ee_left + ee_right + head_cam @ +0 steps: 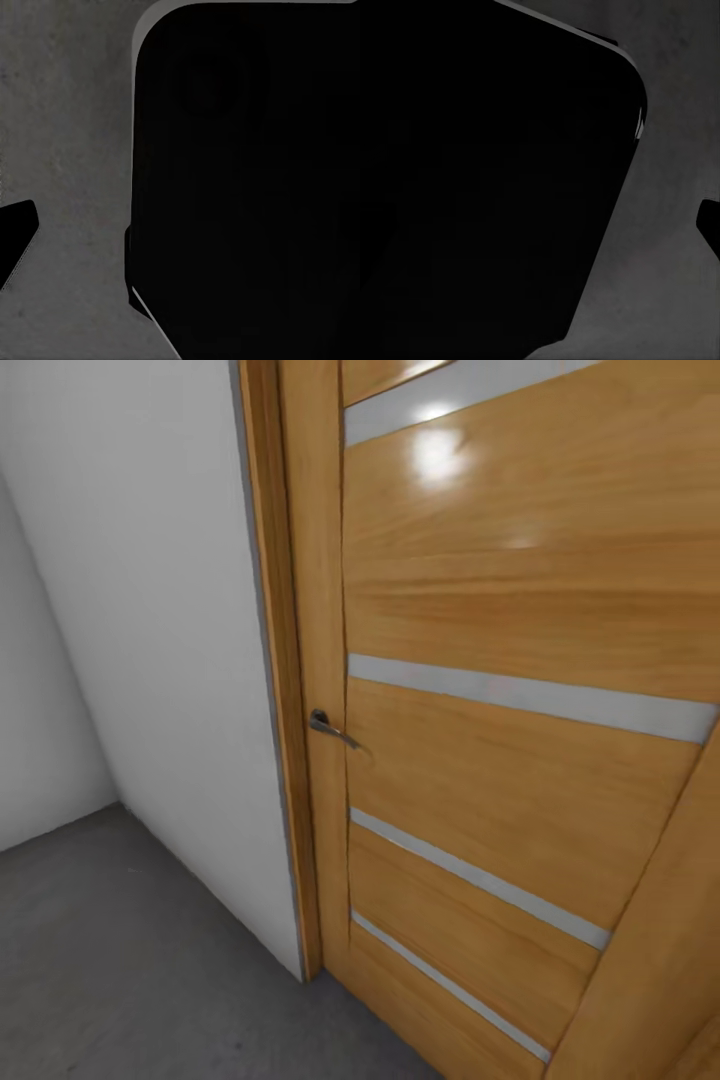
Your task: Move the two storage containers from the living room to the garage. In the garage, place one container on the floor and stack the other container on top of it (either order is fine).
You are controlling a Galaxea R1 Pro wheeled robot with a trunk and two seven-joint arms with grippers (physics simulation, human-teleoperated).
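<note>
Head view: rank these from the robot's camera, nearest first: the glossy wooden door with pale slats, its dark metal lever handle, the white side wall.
1. Glossy wooden door with pale slats: looming at the right.
2. Dark metal lever handle: at the door's left edge, mid-picture.
3. White side wall: far left, beyond the grey concrete floor.

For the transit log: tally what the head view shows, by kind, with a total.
Wooden door: 1
Pale door strips: 4
Door handle: 1
White walls: 2
Grey concrete floor: 1
Total: 9
</note>
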